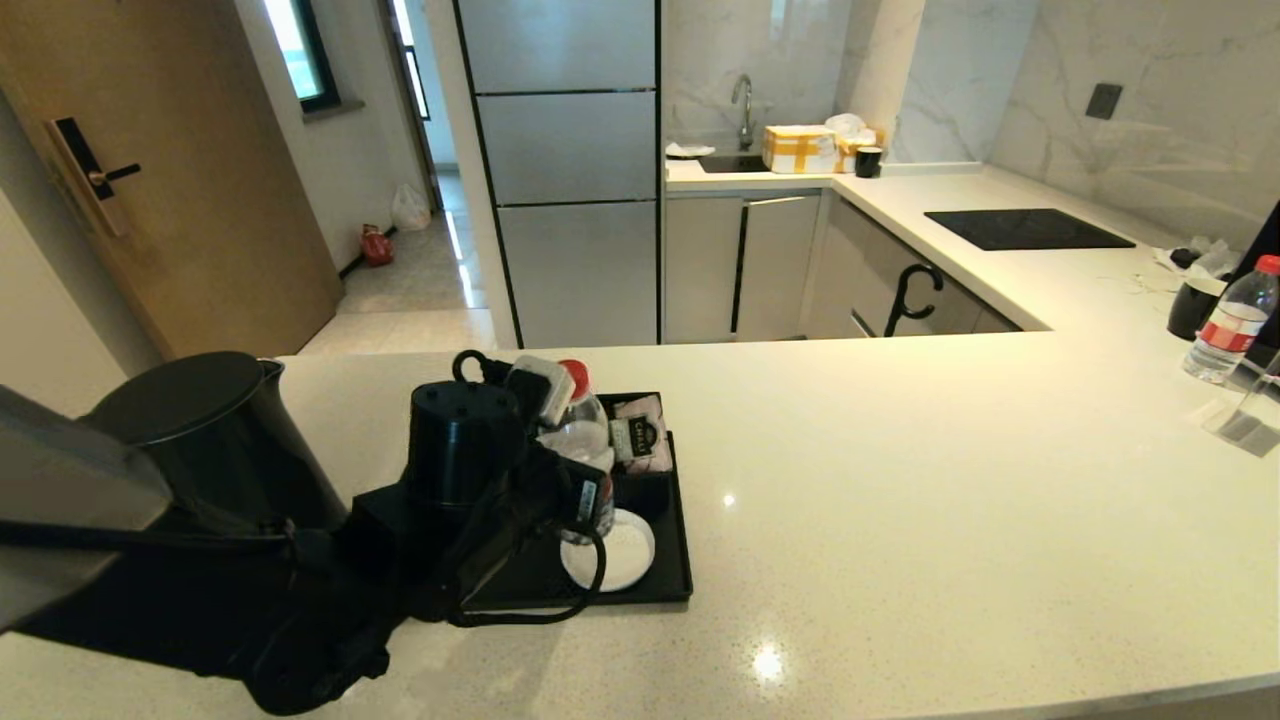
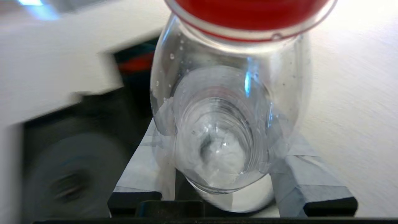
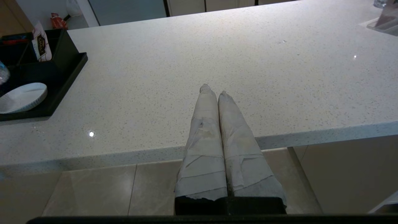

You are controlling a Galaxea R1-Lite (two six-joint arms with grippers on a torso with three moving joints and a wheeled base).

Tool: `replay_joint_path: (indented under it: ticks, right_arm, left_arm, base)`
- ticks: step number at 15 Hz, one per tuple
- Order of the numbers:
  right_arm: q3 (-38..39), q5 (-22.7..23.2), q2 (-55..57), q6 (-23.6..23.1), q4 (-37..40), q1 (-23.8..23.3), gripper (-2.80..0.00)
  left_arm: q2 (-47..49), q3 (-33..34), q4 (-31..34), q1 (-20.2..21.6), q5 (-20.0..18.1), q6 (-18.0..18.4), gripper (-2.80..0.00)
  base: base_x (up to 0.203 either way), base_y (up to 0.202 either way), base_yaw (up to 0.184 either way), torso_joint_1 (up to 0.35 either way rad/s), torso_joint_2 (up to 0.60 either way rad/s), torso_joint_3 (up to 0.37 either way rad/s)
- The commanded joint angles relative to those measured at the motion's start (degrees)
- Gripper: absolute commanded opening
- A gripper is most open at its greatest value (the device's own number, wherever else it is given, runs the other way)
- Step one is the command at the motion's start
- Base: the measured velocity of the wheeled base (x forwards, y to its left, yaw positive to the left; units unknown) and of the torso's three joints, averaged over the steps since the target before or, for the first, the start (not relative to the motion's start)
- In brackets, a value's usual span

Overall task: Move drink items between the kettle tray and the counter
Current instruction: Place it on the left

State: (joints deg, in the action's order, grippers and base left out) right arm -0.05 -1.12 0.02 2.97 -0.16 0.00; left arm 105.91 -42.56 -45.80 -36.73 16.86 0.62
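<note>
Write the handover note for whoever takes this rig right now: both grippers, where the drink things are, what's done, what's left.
Left gripper: shut on the water bottle, over the tray near the white coaster.
Right gripper: shut, holding nothing, parked at the counter's near edge.
Kettle: on the counter, left of the tray.
Tea sachet: standing in the tray's box.
Done: bottle gripped.
Left: set the bottle down and release it; whether it is coming or going can't be told.

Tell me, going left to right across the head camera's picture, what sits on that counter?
Black kettle → left gripper holding a red-capped water bottle over the black tray → tea sachet → black glass hob → second water bottle.
</note>
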Motion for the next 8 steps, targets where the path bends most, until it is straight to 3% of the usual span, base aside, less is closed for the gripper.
replay_joint_path:
  ticks: [1,4,8]
  right_arm:
    - [0.0,0.0,0.1,0.0,0.0,0.0,-2.80]
    - [0.0,0.0,0.1,0.0,0.0,0.0,-2.80]
    - [0.0,0.0,0.1,0.0,0.0,0.0,-2.80]
  left_arm:
    - [-4.2,0.0,0.8,0.4,5.9,-0.1,-2.80]
    - [-13.2,3.5,2.9,5.7,12.2,-1.4,-2.80]
    - [-24.7,9.2,7.3,14.1,13.9,-3.3,-2.80]
  base:
    - [0.000,0.000,0.000,0.000,0.00,0.000]
    - [0.000,0.000,0.000,0.000,0.00,0.000]
    - [0.000,0.000,0.000,0.000,0.00,0.000]
